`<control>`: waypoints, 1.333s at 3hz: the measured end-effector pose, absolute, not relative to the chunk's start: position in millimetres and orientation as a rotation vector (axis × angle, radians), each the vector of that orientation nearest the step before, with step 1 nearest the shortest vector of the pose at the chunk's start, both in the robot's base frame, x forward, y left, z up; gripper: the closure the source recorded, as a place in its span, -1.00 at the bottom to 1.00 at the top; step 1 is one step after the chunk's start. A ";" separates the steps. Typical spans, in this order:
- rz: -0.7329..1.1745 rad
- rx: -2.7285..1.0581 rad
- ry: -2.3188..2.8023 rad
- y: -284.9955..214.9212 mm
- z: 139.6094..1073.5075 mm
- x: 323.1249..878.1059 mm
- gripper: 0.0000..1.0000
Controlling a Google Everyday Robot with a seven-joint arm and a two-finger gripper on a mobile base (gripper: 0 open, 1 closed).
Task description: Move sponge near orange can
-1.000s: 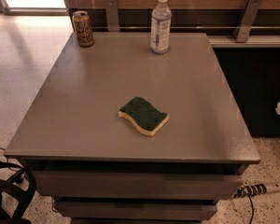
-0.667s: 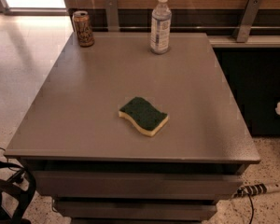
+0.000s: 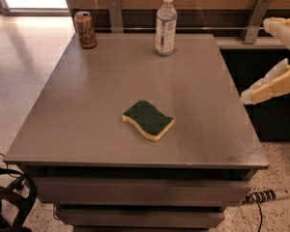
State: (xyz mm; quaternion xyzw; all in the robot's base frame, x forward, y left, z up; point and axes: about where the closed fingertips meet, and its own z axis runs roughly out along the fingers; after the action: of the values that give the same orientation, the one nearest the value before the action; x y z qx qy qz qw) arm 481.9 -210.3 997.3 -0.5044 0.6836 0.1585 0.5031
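The sponge, dark green on top over pale yellow foam, lies flat near the middle of the grey table, a little toward the front. The orange can stands upright at the table's far left corner. My gripper is off the table's right edge, well to the right of the sponge and above table height. Its two pale fingers are spread apart with nothing between them. Sponge and can stand far apart.
A clear plastic bottle with a white cap stands upright at the far middle of the table. A wooden wall with metal brackets runs behind. A power strip and cable lie on the floor at the front right. A black object is at the lower left.
My gripper has come further into view from the right edge; before, only a small tip showed. Sponge, can and bottle have not moved.
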 end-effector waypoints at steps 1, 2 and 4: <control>0.431 -1.251 1.620 -185.9 976.2 491.0 -1.00; 0.383 -1.293 1.650 -161.4 935.8 500.5 -1.00; 0.361 -1.327 1.708 -136.7 882.3 509.9 -1.00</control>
State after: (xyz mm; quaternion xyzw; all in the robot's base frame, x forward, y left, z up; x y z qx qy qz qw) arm 509.9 -136.7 882.3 -0.5383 0.6930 0.1463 0.4567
